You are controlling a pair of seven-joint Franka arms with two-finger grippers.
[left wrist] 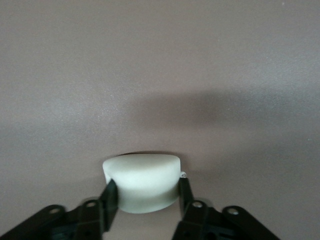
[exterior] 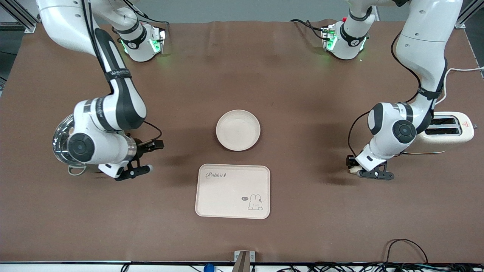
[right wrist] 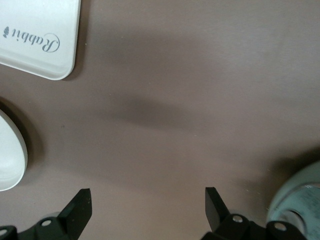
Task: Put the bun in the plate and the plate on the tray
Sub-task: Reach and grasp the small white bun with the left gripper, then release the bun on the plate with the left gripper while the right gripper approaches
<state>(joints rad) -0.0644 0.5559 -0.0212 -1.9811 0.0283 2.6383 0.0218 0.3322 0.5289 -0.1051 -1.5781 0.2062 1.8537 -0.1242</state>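
The bun (left wrist: 142,181), a small pale puck, sits between the fingers of my left gripper (left wrist: 145,194), which is closing on it. In the front view this gripper (exterior: 354,170) is low over the brown table toward the left arm's end, with a bit of the bun (exterior: 353,171) showing. The round plate (exterior: 238,130) lies empty at the table's middle. The rabbit tray (exterior: 233,191) lies empty, nearer to the front camera than the plate. My right gripper (exterior: 150,157) is open and empty, well above the table toward the right arm's end; it also shows in the right wrist view (right wrist: 148,205).
A cream toaster (exterior: 452,130) stands beside the left arm. A pot with a clear lid sits under the right arm's wrist and shows in the right wrist view (right wrist: 299,200). The tray's corner (right wrist: 42,42) and the plate's rim (right wrist: 12,152) also show there.
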